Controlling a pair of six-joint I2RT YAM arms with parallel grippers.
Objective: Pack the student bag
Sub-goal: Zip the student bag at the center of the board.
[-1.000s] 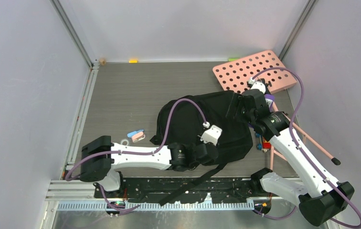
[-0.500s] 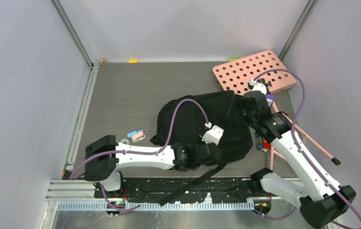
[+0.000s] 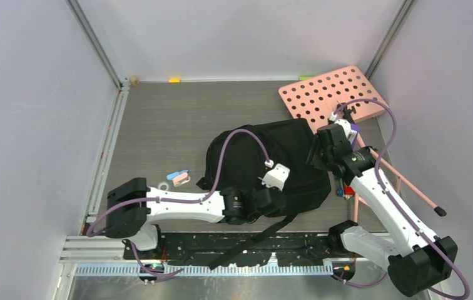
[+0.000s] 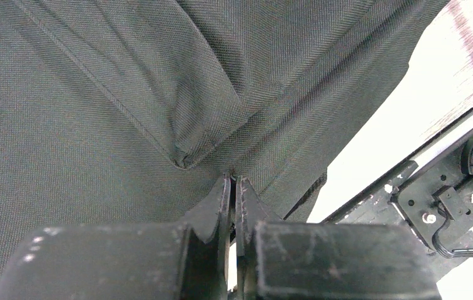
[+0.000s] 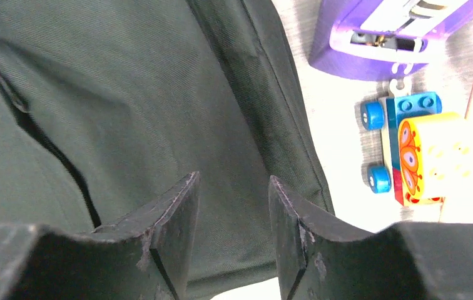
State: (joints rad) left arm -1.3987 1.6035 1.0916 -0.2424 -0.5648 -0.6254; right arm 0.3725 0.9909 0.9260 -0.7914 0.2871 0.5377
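Left pincer (image 4: 233, 181) seemingly pinches the student bag (image 4: 96, 94) fabric.

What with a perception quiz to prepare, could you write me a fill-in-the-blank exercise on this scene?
1. The left pincer is ____ on a fold of the student bag.
2. The board with round holes is ____.
3. The toy car lying beside the bag has ____ wheels.
Missing words: shut; pink; blue.
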